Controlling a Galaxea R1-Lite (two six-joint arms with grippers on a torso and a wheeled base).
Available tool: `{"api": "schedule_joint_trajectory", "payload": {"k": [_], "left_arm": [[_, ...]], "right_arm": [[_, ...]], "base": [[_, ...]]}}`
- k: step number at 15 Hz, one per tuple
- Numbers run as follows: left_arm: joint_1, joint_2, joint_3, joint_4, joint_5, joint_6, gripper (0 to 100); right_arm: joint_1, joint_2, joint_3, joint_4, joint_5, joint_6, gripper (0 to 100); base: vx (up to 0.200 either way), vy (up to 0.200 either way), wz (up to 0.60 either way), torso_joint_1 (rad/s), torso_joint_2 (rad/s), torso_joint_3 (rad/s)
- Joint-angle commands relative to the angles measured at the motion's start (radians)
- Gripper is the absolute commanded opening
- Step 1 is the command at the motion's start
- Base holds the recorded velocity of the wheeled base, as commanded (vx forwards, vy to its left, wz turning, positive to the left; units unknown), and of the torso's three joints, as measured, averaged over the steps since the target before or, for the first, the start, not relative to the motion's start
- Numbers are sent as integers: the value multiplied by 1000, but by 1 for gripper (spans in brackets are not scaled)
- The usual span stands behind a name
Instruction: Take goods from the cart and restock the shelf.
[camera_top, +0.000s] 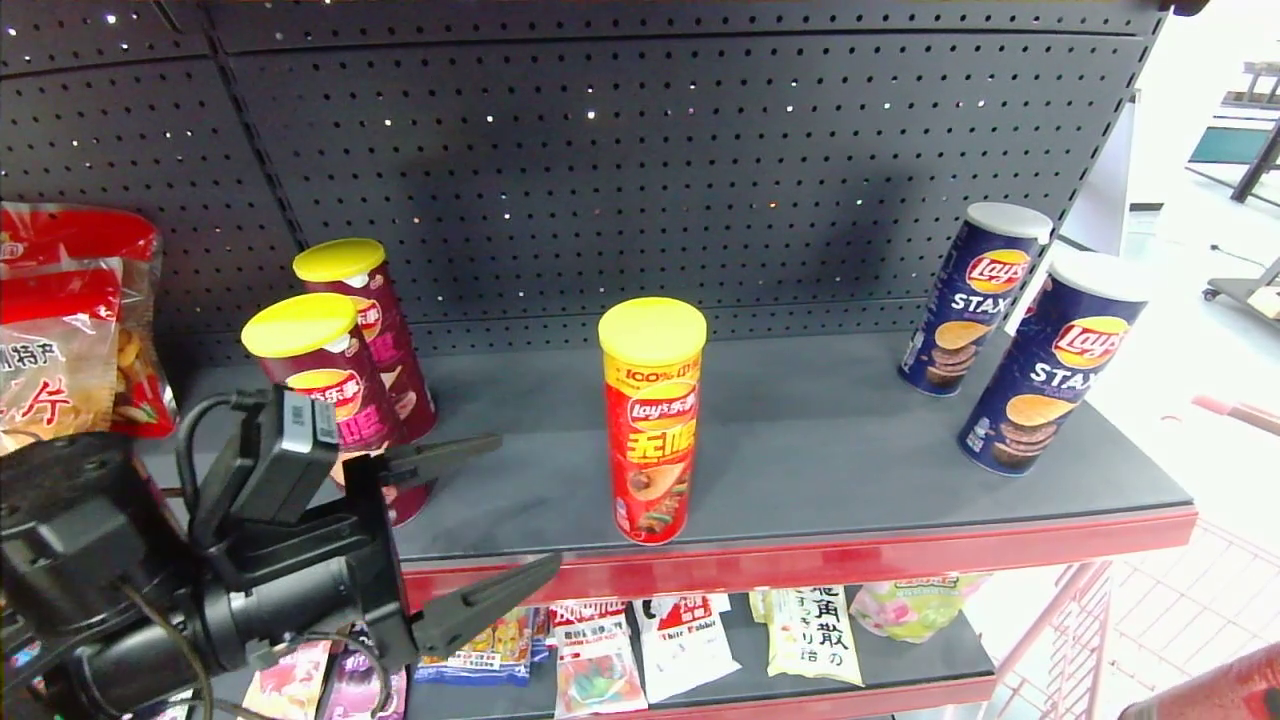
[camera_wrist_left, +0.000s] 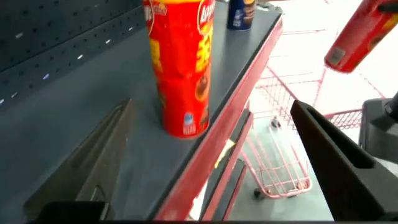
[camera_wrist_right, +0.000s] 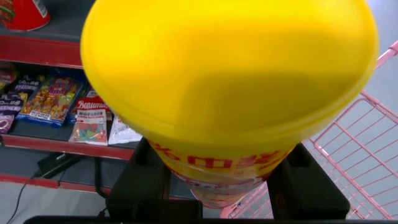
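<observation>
A yellow-lidded red crisp can (camera_wrist_right: 230, 87) sits right against the right wrist camera. The right claw (camera_wrist_right: 224, 183) is clenched around it lower down its body, off the shelf and over the pink wire cart (camera_wrist_right: 367, 143). It looks like one of the goods being restocked, so the step in hand is probably to carry it up to the top shelf (camera_top: 800, 450) and stand it there.

To do that well, bring it in above the red front lip with the lid up and level, then lower it onto bare deck. The widest free stretch lies between the standing red can (camera_top: 652, 420) at the front edge and the two blue cans (camera_top: 1050, 360) at the right end. Setting it beside or behind its red twin would keep like with like. Leave a gap, though, because that tall, narrow twin stands so near the lip that a nudge could tip it off. Let go only once the base sits flat.

The left claw (camera_top: 525, 502) hangs released with its jaws wide, straddling the shelf's front edge. It is just left of the standing red can and does not touch it, and it blocks an approach from that side. Two maroon cans (camera_top: 330, 360) stand beyond it on the deck, with snack bags (camera_top: 70, 330) at the far left. Small packets (camera_top: 690, 640) line the lower shelf.
</observation>
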Motion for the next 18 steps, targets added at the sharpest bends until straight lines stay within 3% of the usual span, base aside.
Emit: {"api": "schedule_joint_trajectory", "payload": {"k": [1, 2, 4, 5, 6, 10, 12, 13, 14, 15, 17, 18], "left_arm": [[0, -132, 99, 3, 64, 1, 100], [0, -173, 123, 3, 131, 1, 100], [-2, -253, 160, 15, 338, 2, 100], [-2, -264, 165, 23, 357, 2, 100], [0, -336, 178, 109, 409, 5, 100], [1, -565, 174, 431, 487, 11, 100], [3, -778, 142, 738, 533, 11, 100], [3, -790, 137, 758, 538, 11, 100], [3, -930, 102, 969, 581, 11, 100], [3, -1023, 79, 1106, 610, 10, 100], [4, -1108, 56, 1227, 619, 8, 100], [6, -1167, 57, 1284, 653, 8, 100]], "right_arm": [[-30, 172, -116, 0, -45, -34, 0], [-33, 221, -150, -2, -51, -65, 0], [-28, 316, -213, -16, -3, -63, 0], [-28, 322, -225, -14, 4, -63, 0], [-13, 359, -295, 0, 20, -68, 0], [96, 524, -457, -5, 21, -71, 0], [174, 612, -519, -14, 12, -89, 0], [176, 617, -521, -14, 14, -92, 0], [194, 649, -549, -16, 21, -117, 0], [225, 678, -562, -19, 23, -114, 0], [245, 735, -607, -39, 26, -106, 0], [245, 801, -645, -63, 52, -105, 0]], "base": [[0, 0, 0, 0, 0, 0], [0, 0, 0, 0, 0, 0], [0, 0, 0, 0, 0, 0], [0, 0, 0, 0, 0, 0], [0, 0, 0, 0, 0, 0], [0, 0, 0, 0, 0, 0], [0, 0, 0, 0, 0, 0], [0, 0, 0, 0, 0, 0], [0, 0, 0, 0, 0, 0], [0, 0, 0, 0, 0, 0], [0, 0, 0, 0, 0, 0], [0, 0, 0, 0, 0, 0]]}}
